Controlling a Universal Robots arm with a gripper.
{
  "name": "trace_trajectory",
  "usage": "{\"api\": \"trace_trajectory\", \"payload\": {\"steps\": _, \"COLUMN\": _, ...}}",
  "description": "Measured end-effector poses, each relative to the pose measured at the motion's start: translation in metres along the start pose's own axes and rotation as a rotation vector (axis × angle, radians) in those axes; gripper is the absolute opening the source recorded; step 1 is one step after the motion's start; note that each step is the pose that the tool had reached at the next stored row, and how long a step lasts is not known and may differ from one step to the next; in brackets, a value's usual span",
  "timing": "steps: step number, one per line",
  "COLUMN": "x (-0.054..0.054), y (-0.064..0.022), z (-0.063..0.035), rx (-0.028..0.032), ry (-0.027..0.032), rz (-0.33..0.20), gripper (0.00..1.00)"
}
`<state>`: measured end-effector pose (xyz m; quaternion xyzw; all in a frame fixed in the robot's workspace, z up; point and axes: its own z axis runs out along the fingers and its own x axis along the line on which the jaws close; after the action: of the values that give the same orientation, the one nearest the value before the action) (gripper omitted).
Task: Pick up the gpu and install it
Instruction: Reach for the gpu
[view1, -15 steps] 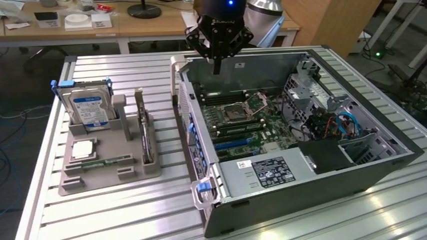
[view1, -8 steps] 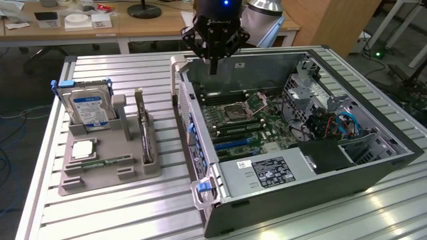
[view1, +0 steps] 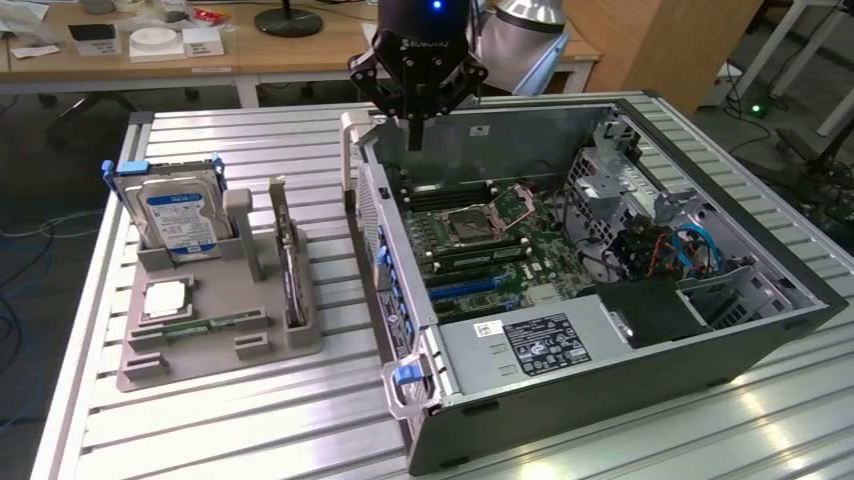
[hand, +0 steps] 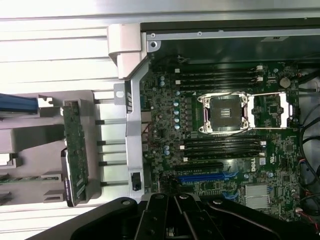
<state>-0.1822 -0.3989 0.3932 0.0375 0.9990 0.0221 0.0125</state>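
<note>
The gpu (view1: 284, 258) is a thin dark card standing on edge in a slot of the grey holder (view1: 214, 345), at the exterior view's left. From above, the gpu (hand: 75, 150) shows as a narrow greenish board beside the case wall. My gripper (view1: 414, 135) hangs above the back left corner of the open computer case (view1: 627, 330), well apart from the gpu. Its fingers are shut together and hold nothing. The gripper (hand: 175, 220) looks down over the motherboard (hand: 225, 125), near the blue expansion slot (hand: 205, 176).
The holder also carries a blue-labelled hard drive (view1: 178, 215), a square processor chip (view1: 167, 298) and a green memory stick (view1: 214, 325). The case's raised side wall (view1: 374, 250) stands between the holder and the motherboard (view1: 494, 240). Desks with clutter stand behind the slatted metal table (view1: 240, 430).
</note>
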Motion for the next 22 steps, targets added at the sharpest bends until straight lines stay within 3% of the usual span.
{"api": "trace_trajectory", "payload": {"steps": 22, "x": 0.021, "y": -0.0016, "z": -0.0006, "rx": 0.0000, "ry": 0.0000, "rz": 0.000, "gripper": 0.11}}
